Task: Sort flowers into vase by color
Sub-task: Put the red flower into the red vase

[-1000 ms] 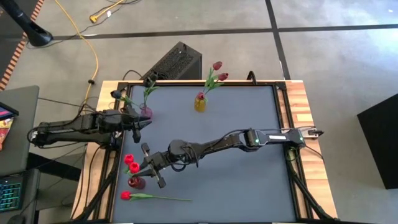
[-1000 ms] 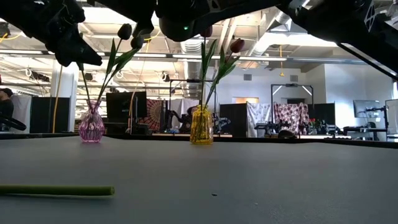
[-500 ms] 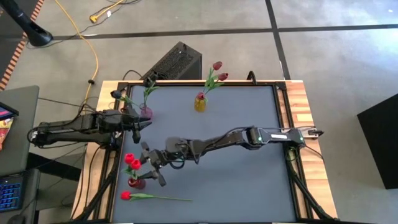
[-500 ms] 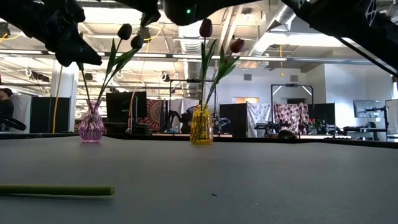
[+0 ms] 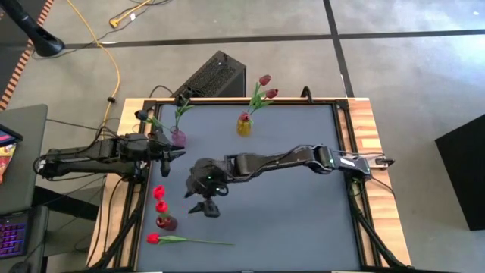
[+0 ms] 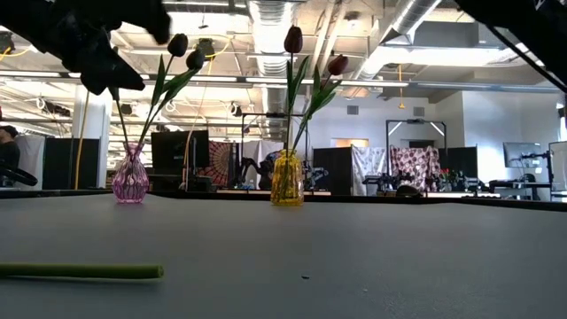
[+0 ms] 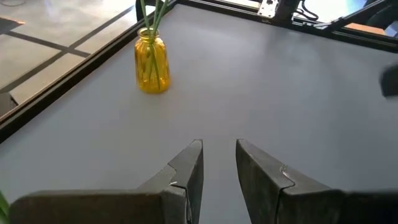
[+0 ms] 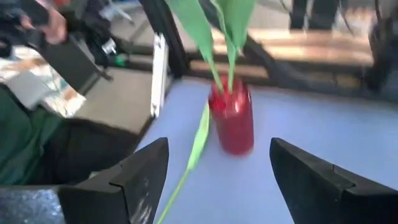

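A red vase near the table's left edge holds two bright red flowers; their stems stand in its mouth. My right gripper hangs open to the right of it, the vase beyond its fingertips, nothing between them. A third red flower lies flat on the table by the near edge, its stem pointing right. A pink vase holds dark flowers, a yellow vase maroon ones. My left gripper waits by the pink vase, its fingers a narrow gap apart and empty.
A black box stands just beyond the table's far edge. Wooden rails run along the table's sides. The grey mat stretches right of the vases. Beyond the table, the low view shows a workshop room.
My right gripper has opened beside the red vase, letting go of the red flower, which stays standing in the vase. It has then drawn back toward the table's right, turned, and moved out of the low view.
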Available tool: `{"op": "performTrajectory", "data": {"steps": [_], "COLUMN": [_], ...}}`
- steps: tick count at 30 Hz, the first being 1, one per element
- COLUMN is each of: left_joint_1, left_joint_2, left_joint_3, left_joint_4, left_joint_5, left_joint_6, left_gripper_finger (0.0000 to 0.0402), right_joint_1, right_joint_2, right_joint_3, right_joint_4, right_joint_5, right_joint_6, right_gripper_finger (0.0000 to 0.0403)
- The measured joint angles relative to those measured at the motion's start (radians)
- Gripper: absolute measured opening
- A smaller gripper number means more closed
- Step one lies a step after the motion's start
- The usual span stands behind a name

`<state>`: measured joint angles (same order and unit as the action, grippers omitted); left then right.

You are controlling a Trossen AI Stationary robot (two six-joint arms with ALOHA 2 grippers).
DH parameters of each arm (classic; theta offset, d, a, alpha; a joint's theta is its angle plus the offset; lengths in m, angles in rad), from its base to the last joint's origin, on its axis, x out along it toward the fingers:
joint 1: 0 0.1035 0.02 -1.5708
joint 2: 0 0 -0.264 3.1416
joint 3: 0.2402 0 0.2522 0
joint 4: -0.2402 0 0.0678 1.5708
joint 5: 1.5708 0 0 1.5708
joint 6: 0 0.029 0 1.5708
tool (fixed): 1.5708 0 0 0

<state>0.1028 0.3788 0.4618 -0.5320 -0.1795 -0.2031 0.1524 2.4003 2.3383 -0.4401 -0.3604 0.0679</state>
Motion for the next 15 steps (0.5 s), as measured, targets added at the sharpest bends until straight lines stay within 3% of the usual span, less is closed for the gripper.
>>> {"op": "performTrajectory", "data": {"steps": [6, 15], "left_joint_1": [0.000, -0.001], "left_joint_2": [0.000, 0.000], "left_joint_3": [0.000, 0.000], "left_joint_4": [0.000, -0.001], "left_joint_5": [0.001, 0.018], "left_joint_6": [-0.001, -0.001], "left_gripper_finger": [0.0082, 0.0082], "right_joint_1": [0.099, 0.270], "right_joint_2": [-0.012, 0.079], "right_joint_3": [-0.005, -0.007], "right_joint_4": [-0.156, -0.126], "right_joint_5": [0.145, 0.542], "right_joint_6": [0.082, 0.188], "right_gripper_finger": [0.0306, 0.0306]}}
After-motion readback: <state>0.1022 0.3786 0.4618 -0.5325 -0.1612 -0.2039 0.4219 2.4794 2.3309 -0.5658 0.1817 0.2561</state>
